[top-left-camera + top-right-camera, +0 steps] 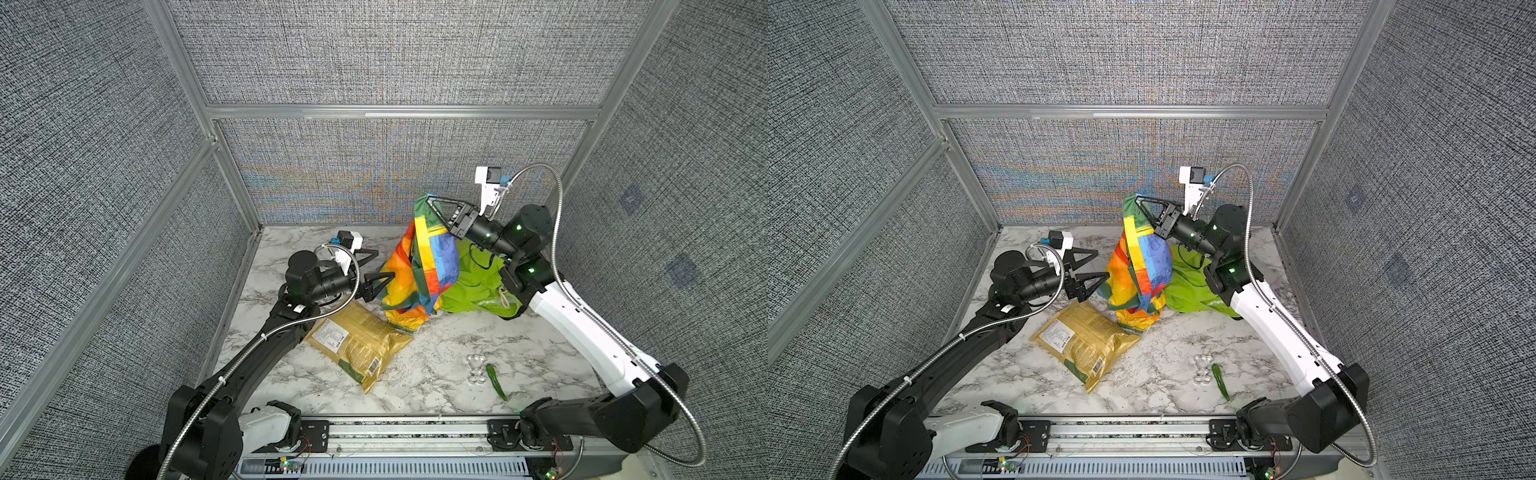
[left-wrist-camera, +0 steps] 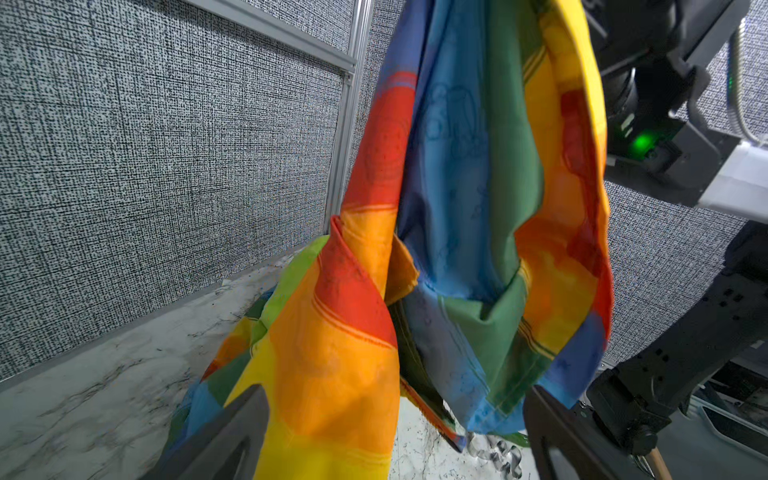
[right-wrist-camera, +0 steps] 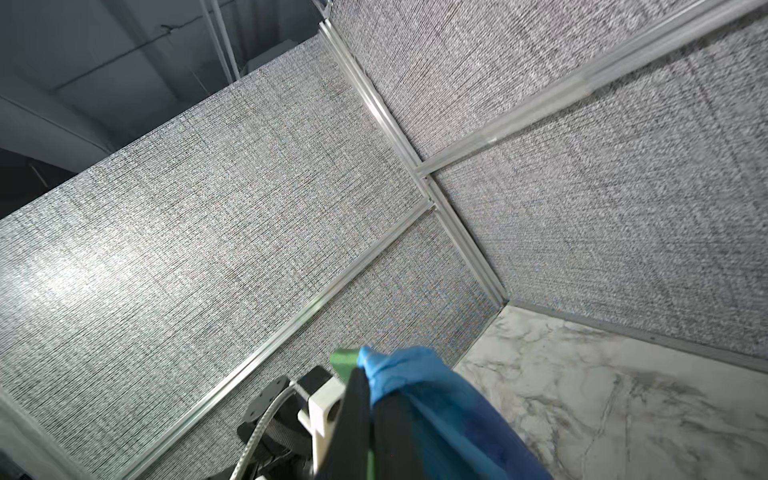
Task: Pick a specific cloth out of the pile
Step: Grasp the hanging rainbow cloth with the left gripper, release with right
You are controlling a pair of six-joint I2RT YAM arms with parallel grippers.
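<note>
Right gripper point(image 1: 429, 200): my right gripper is closed tight on the top corner of the cloth point(image 1: 419, 266), raised well above the table point(image 1: 436, 374). In the right wrist view only a blue and green tuft point(image 3: 399, 370) shows at my fingertips; the rest is cut off.
Left gripper point(image 1: 383, 264): my left gripper is spread wide, holding nothing, level with the cloth's left edge.
Left fingers point(image 2: 232, 432): only the tips enter the left wrist view. An orange fold point(image 2: 332, 374) overlaps one, and I cannot tell whether it touches.
Cloth: it hangs in long folds from my right gripper, between my two arms in both top views.
Cloth's lower end: it drops to the corner of the gold snack bag point(image 1: 357, 340); resting or just clear, I cannot tell.
Pile point(image 1: 473, 291): it sits at the back right, behind the hanging cloth. Only lime green with a white drawstring point(image 1: 504, 297) shows. My right arm covers one side, and whatever lies beneath is hidden.
</note>
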